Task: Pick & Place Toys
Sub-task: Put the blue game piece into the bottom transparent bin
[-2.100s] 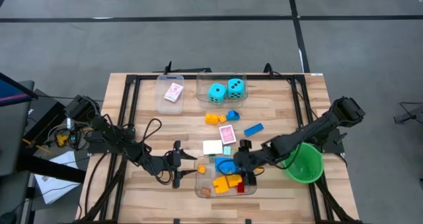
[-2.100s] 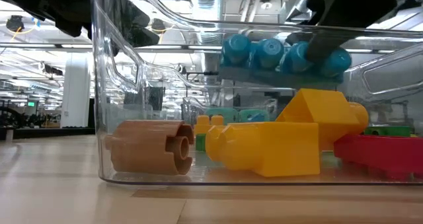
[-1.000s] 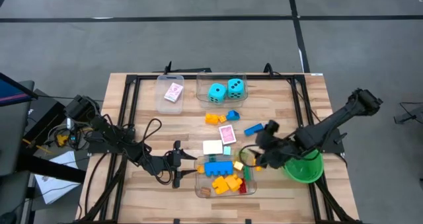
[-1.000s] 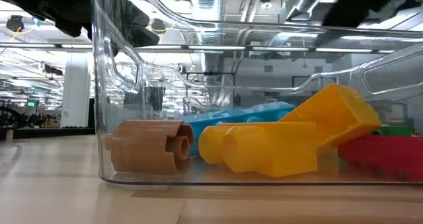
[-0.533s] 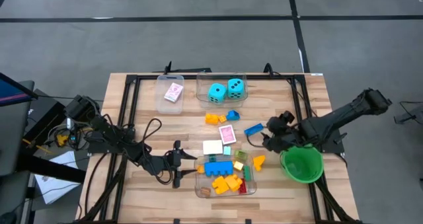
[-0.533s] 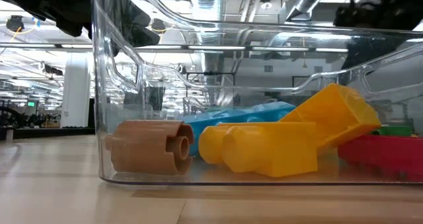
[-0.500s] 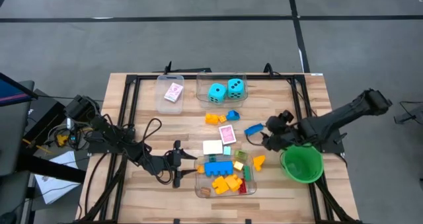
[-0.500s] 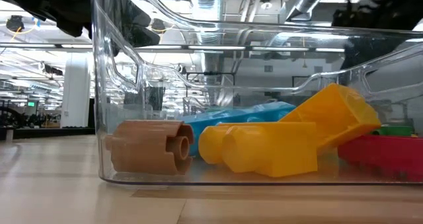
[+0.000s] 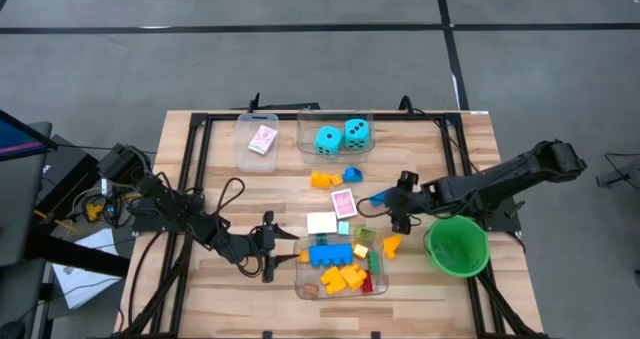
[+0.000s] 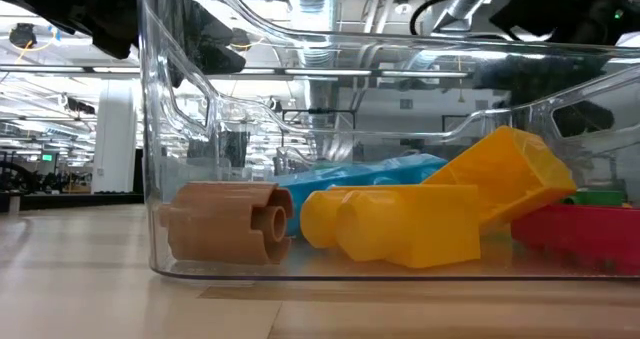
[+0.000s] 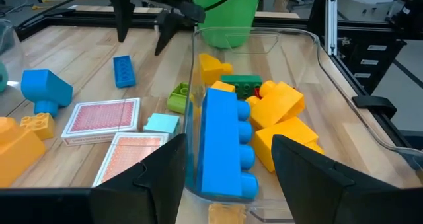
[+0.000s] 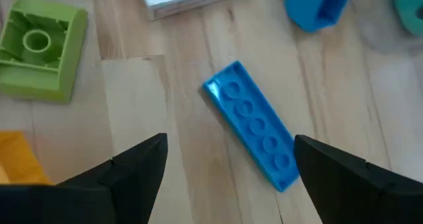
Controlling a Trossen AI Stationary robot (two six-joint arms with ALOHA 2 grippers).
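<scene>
A flat blue brick [image 9: 383, 196] [image 12: 254, 133] lies on the table. My right gripper [image 9: 397, 205] [image 12: 230, 141] hangs open just above it, pointing steeply down, one finger on each side, touching nothing. A clear tub [image 9: 298, 269] near the front edge holds a long blue brick [image 9: 330, 252] [image 11: 225, 138], yellow bricks [image 9: 345, 276] and a red one [image 10: 575, 237]. My left gripper [image 9: 285, 251] [image 11: 228, 164] is open at the tub's left end. One finger stands outside the tub's far wall [image 11: 192, 85] and the other on the inner side. My left gripper comes level from the table's left. Its outer finger [image 11: 152, 171] stands right against the tub's far wall near the left corner. Whether it touches the wall, I cannot tell.
Loose on the table lie a green brick [image 9: 363, 236], a yellow brick [image 9: 390, 244], pink-backed cards [image 9: 343, 203], an orange brick [image 9: 320, 179] and a blue piece [image 9: 352, 174]. A green bowl [image 9: 458, 246] stands at the right. Far tubs hold two cyan dice [image 9: 342, 136] and a card [image 9: 262, 139].
My right gripper has swung from over the tub toward the far edge and gone down over the flat blue brick, tipping more steeply downward. The green and yellow bricks that it covered now show. The long blue brick, held up over the tub before, now lies in it.
</scene>
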